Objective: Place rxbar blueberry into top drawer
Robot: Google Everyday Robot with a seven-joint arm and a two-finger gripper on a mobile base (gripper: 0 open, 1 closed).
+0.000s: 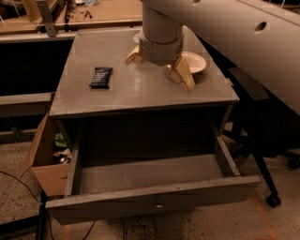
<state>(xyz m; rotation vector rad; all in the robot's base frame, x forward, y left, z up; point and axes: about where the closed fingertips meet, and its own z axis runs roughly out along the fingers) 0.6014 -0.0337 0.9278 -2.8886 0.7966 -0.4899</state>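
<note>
The rxbar blueberry (101,77), a small flat bar in a dark wrapper with white text, lies on the left part of the grey cabinet top (140,89). My gripper (159,70) hangs over the middle of the top, to the right of the bar and apart from it, with its two tan fingers (183,75) spread wide and nothing between them. The top drawer (150,180) is pulled fully out toward me below the cabinet top, and nothing shows on its floor. Its small metal knob (160,205) shows on the front panel.
A white bowl (194,62) sits on the cabinet top at the back right, partly behind my gripper. A brown cardboard box (47,157) with odds and ends stands at the cabinet's left. A wooden table (103,14) is behind. A dark stand with a wheel (273,200) is at right.
</note>
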